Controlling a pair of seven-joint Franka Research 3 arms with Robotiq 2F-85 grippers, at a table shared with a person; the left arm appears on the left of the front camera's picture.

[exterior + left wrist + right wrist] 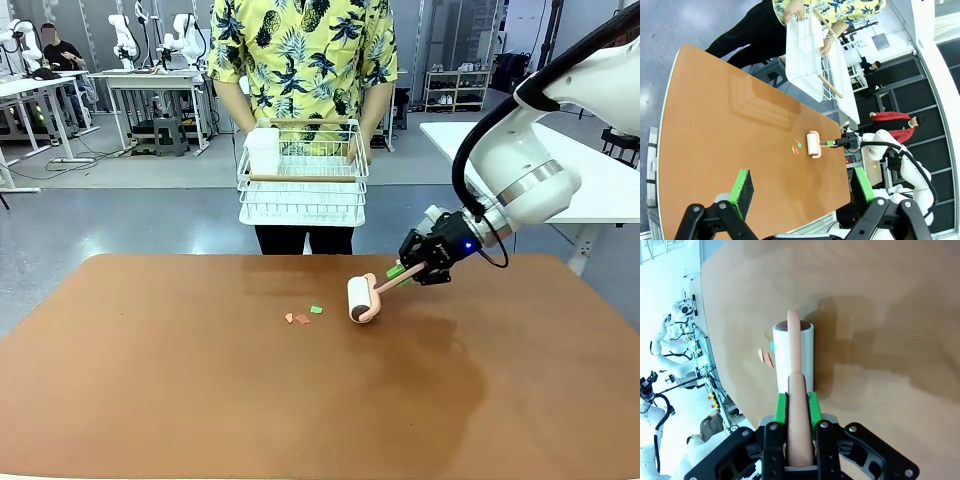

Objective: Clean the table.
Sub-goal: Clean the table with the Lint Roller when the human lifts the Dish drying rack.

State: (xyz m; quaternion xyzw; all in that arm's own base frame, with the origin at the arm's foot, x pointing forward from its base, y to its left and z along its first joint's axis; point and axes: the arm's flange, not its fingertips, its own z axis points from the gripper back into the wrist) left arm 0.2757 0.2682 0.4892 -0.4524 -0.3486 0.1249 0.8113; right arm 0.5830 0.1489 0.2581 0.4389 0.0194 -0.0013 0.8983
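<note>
The reddish-brown table (200,380) spreads across the front view. My right gripper (398,272) is shut on the pink handle of a lint roller (360,298), whose white roll rests on the tabletop. Just left of the roll lie small paper scraps (301,317), orange, pink and green. In the right wrist view the green pads (782,407) clamp the handle of the lint roller (794,357), with the scraps (767,356) beside the roll. My left gripper (800,187) hovers high above the table (730,140), open and holding nothing, far from the roller (813,144).
A person in a yellow patterned shirt (305,50) stands at the far edge holding a white wire dish rack (302,175) above the floor. A white-topped table (560,170) stands at the right behind my right arm.
</note>
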